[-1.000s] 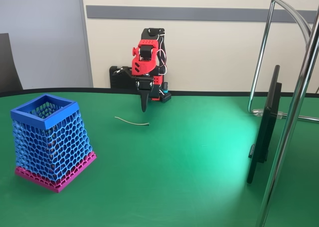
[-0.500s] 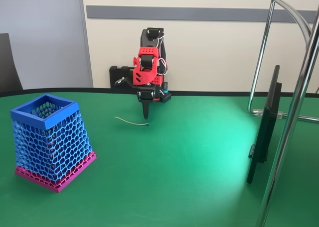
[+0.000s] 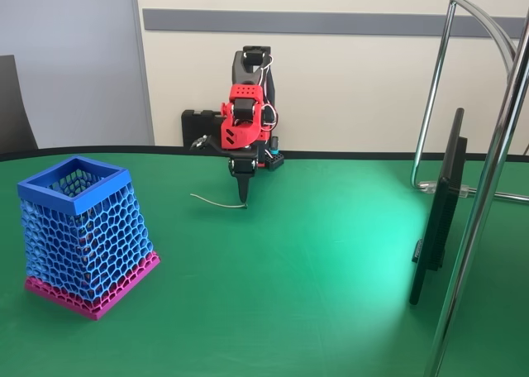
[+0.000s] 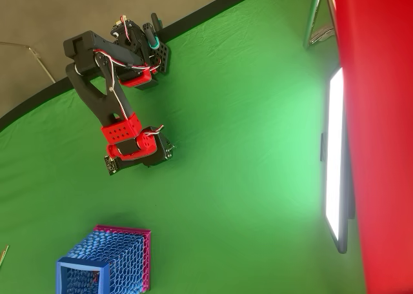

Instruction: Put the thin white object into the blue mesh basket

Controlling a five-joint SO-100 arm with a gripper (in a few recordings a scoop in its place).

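We cannot tell whether the claw [image 3: 243,200] is grasping; its tip meets the thin white cord's [image 3: 213,202] right end on the counter [image 3: 331,261].

One camera stands still at the near side of the green table [image 3: 314,261], low down, just a bit above the top. It looks straight across the table to the wall at the back, so the red and black arm [image 3: 246,116] is far away and faces it. The blue mesh basket [image 3: 83,236] sits close to this camera, on the left of the picture. The other camera hangs high up and looks down on the table [image 4: 239,146]. Its picture is turned, so the table's far edge runs slanted across the top left. There the arm [image 4: 116,107] is at the upper left and the basket [image 4: 106,262] at the bottom left. Both cameras see the arm, the basket and the green cloth between them
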